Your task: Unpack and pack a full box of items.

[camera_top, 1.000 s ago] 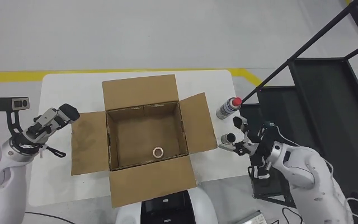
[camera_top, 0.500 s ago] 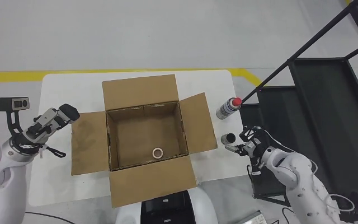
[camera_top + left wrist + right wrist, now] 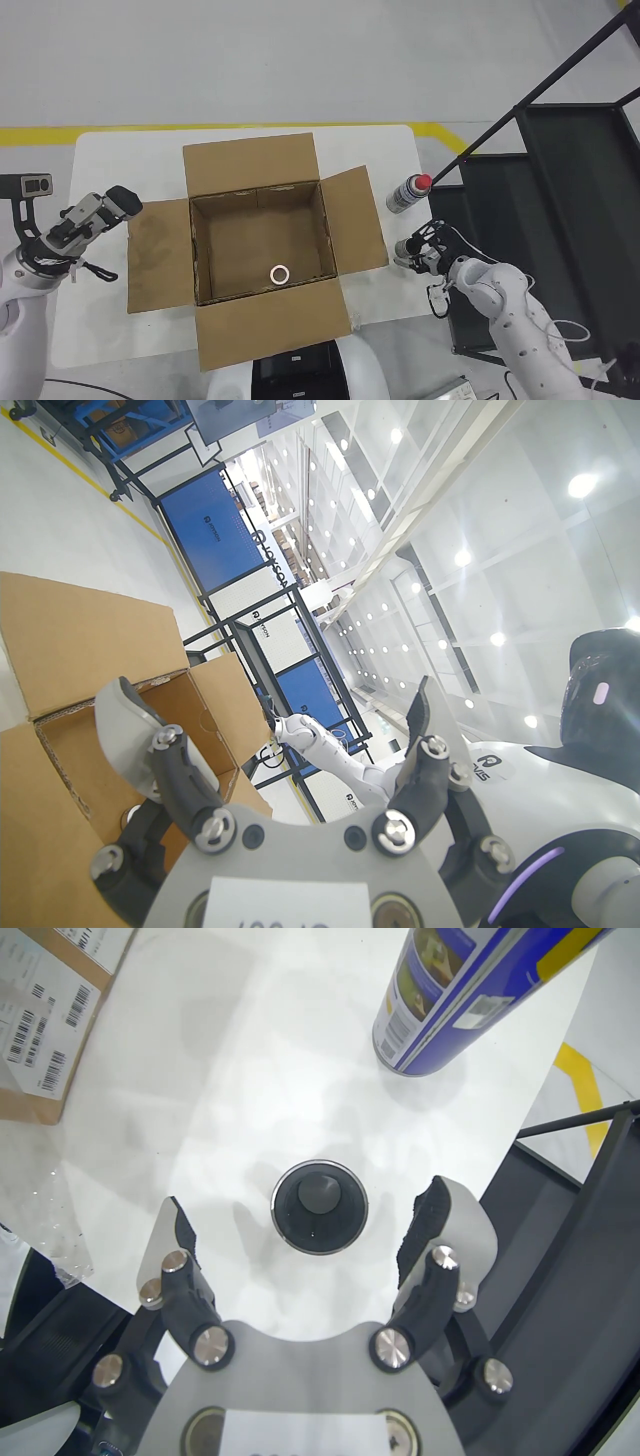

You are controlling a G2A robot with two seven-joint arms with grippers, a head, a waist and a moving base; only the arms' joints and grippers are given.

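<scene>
1. At the left edge of the top view, my left pincer (image 3: pixel 118 203) had not shifted over the last second. It hung beside the box's left flap with its jaws spread wide and nothing between them.
2. In the middle of the frame the cardboard box (image 3: pixel 260 240) sat on the bench (image 3: pixel 100 330) just as before, all four flaps folded out. A small roll of tape (image 3: pixel 279 272) lay on its floor near the lower wall.
3. Right of the box, the red-capped spray can (image 3: pixel 408 192) stood near the bench's right edge, unmoved.
4. Just below it in the frame stood a small dark-topped canister (image 3: pixel 405 246), upright and apart from the spray can. It had not moved either.
5. The one real change was at the right. My right arm had drawn in from the lower right and brought the right pincer (image 3: pixel 302 1205) over the canister. The wrist view showed the canister centred between the wide-open fingers (image 3: pixel 440 1208), neither pad touching it, so the pincer held nothing.
6. I read that as lining up a grasp on the canister. With tape left in the box and two items already out, I could not tell whether that grasp belonged to the unpacking or the packing.
</scene>
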